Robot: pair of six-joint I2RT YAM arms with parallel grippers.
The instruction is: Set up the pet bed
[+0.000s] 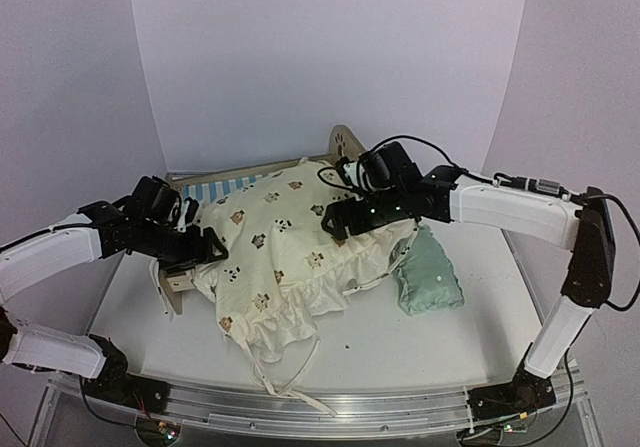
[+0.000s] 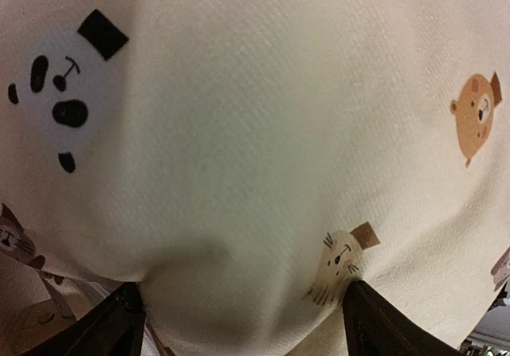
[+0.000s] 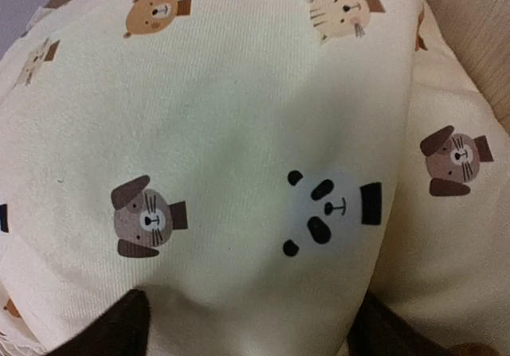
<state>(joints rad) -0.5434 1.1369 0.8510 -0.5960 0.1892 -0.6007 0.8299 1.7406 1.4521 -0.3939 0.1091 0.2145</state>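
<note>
Pet bed [image 1: 345,145] sits toward 12 o'clock on the table [image 1: 450,352], and you see it mostly buried under the animal-print cushion [image 1: 280,237]. A mint pillow [image 1: 428,277] lies at the cushion's 3 o'clock. Left gripper [image 1: 205,247] at 9 and right gripper [image 1: 335,219] at 1 both have their jaws spread, with the cushion bulging between.

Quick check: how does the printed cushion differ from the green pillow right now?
The cushion is cream with animal faces; the pillow is plain mint green. The cushion is much larger than the pillow. The cushion lies over the pet bed, ties trailing forward; the pillow lies on the table beside it. Both look soft.
</note>
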